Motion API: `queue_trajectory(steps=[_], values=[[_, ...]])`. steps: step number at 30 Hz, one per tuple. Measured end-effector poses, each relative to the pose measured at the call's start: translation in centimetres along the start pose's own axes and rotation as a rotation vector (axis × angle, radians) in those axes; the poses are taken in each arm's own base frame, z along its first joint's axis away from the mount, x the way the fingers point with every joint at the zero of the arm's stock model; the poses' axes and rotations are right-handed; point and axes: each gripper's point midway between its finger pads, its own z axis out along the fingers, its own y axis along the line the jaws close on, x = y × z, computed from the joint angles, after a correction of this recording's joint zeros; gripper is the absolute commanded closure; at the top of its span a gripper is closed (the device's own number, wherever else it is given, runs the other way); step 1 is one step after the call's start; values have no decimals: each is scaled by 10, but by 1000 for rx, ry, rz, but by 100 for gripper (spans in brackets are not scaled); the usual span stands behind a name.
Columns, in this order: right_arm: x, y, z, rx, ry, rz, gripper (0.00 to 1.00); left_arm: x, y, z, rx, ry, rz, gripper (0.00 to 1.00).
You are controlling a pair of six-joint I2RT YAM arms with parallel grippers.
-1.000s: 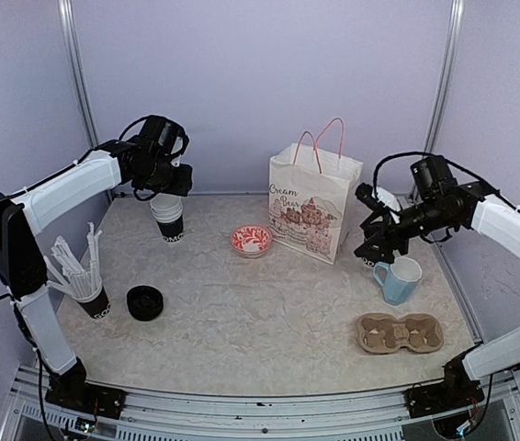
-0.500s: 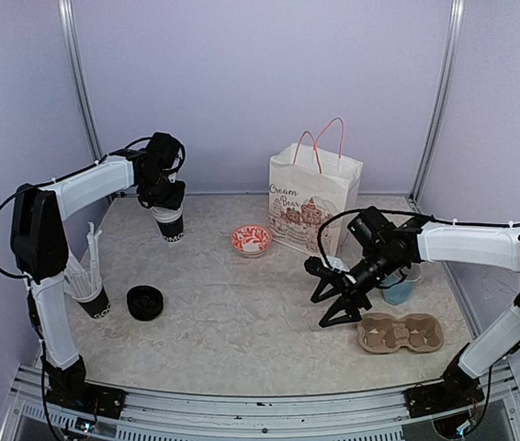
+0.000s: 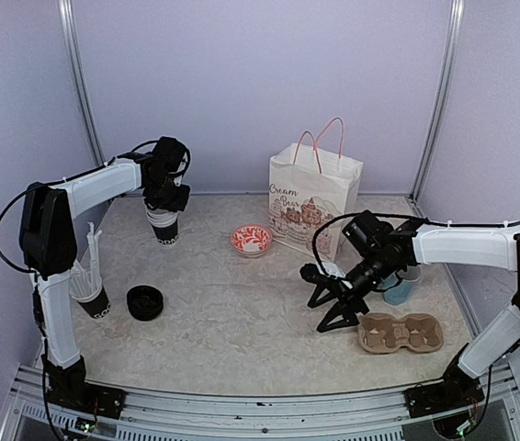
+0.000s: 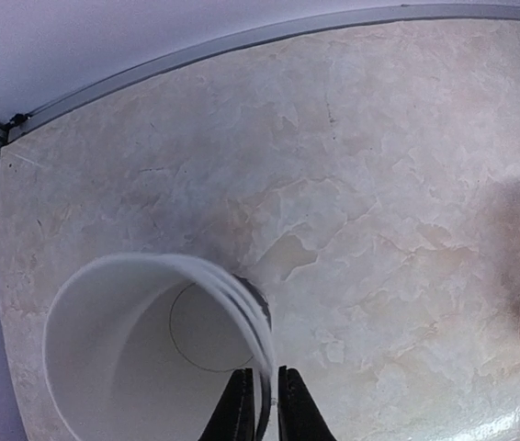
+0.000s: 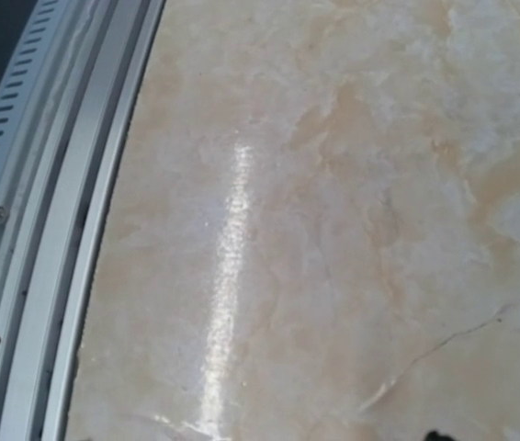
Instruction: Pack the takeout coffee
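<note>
Left gripper [image 4: 262,386] is pinching the rim of the nested black paper cups [image 3: 165,226] at the back-left of the table [image 3: 242,317]. Right gripper [image 3: 319,299] is hovering spread wide, just beside the cardboard cup carrier [image 3: 400,333].

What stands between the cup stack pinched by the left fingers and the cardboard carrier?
The right gripper, fingers open, hovers on that line, just left of the carrier. The red bowl sits slightly behind the line, nearer the cup stack. Nothing else visible.

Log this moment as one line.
left pincer: shut on cup stack rim | right pincer: open, empty, beside cup carrier
</note>
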Motion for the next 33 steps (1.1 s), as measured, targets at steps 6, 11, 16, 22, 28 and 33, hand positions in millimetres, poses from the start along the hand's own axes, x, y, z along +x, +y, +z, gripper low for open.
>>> queue_trajectory(steps=[6, 11, 16, 22, 28, 33], values=[[1, -2, 0, 10, 8, -4, 25, 0, 0, 0, -2, 0, 3, 97], [4, -4, 1, 14, 18, -2, 26, 0, 1, 0, -3, 0, 6, 100], [6, -5, 2, 14, 24, 2, 25, 0, 2, -1, -8, 4, 6, 98], [7, -5, 3, 15, 27, 3, 26, 3, 5, -2, -21, 19, 1, 100], [9, -6, 4, 14, 33, 9, 28, 3, 2, -8, -18, 39, 1, 100], [8, -7, 5, 19, 31, 21, 29, -6, -26, -41, -23, -12, 48, 100]])
